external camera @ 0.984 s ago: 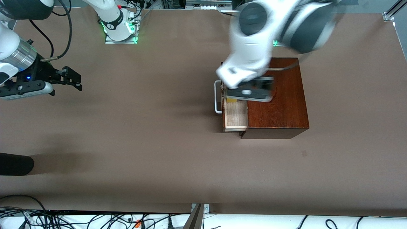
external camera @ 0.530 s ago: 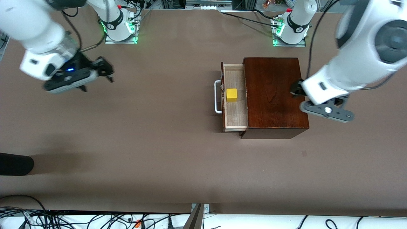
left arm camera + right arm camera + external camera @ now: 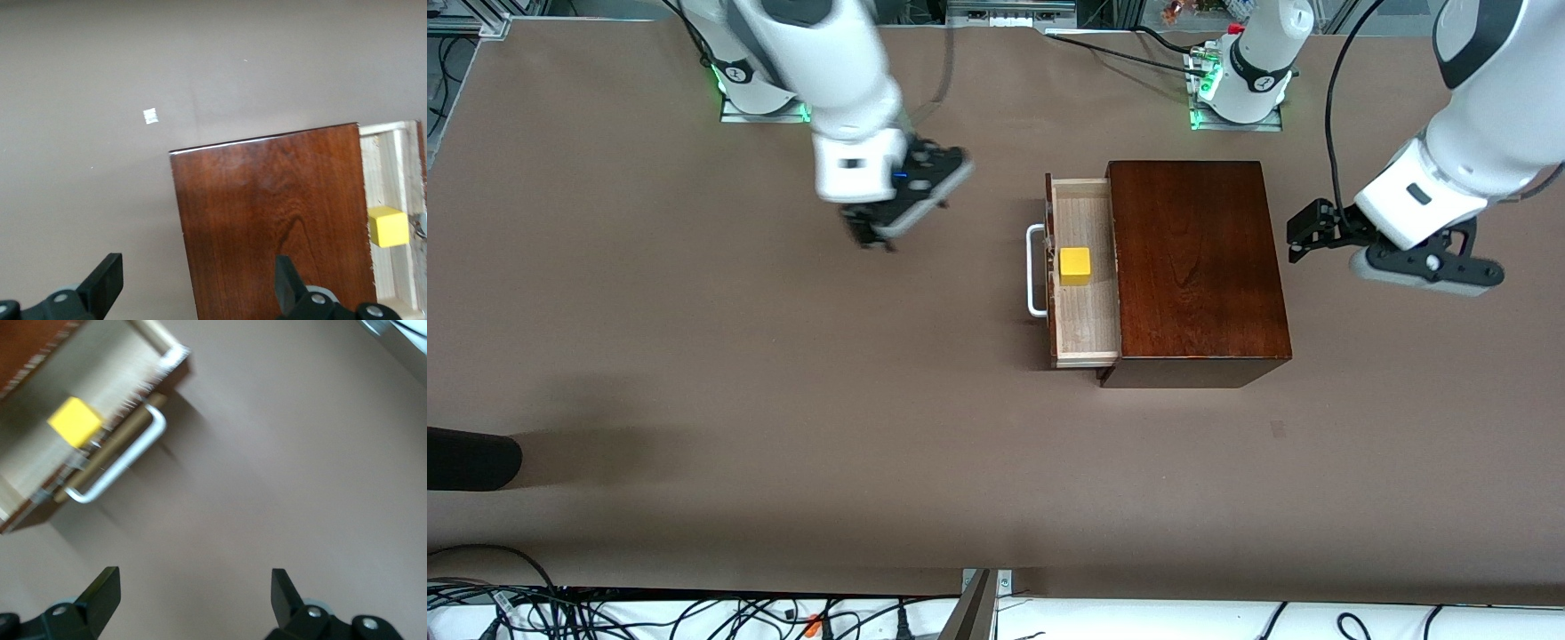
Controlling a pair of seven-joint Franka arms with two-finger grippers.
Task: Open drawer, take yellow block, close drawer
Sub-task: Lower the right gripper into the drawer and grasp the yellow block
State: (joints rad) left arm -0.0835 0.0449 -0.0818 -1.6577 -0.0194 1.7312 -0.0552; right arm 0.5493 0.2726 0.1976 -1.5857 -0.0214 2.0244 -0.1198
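The drawer point(image 3: 1087, 307) of the dark wooden box point(image 3: 1196, 267) stands pulled out toward the right arm's end, its white handle point(image 3: 1036, 271) in front. The yellow block point(image 3: 1074, 265) lies in the pale tray. My right gripper point(image 3: 874, 236) hangs open and empty over bare table in front of the drawer, some way from the handle; its wrist view shows the block point(image 3: 75, 421), the handle point(image 3: 123, 463) and the gripper point(image 3: 193, 590). My left gripper point(image 3: 1303, 236) is open and empty beside the box's closed end point(image 3: 267, 220), with the gripper point(image 3: 198, 283) over that edge.
A black object point(image 3: 471, 458) lies at the table's edge at the right arm's end. Cables point(image 3: 694, 613) run along the table's near edge. A small pale mark point(image 3: 1278, 429) is on the mat near the box. Both arm bases point(image 3: 760, 80) stand farthest from the front camera.
The left arm has left the open drawer and swung past the box to its closed end. The right arm has swept from its end of the table toward the drawer front. Both grippers stayed open.
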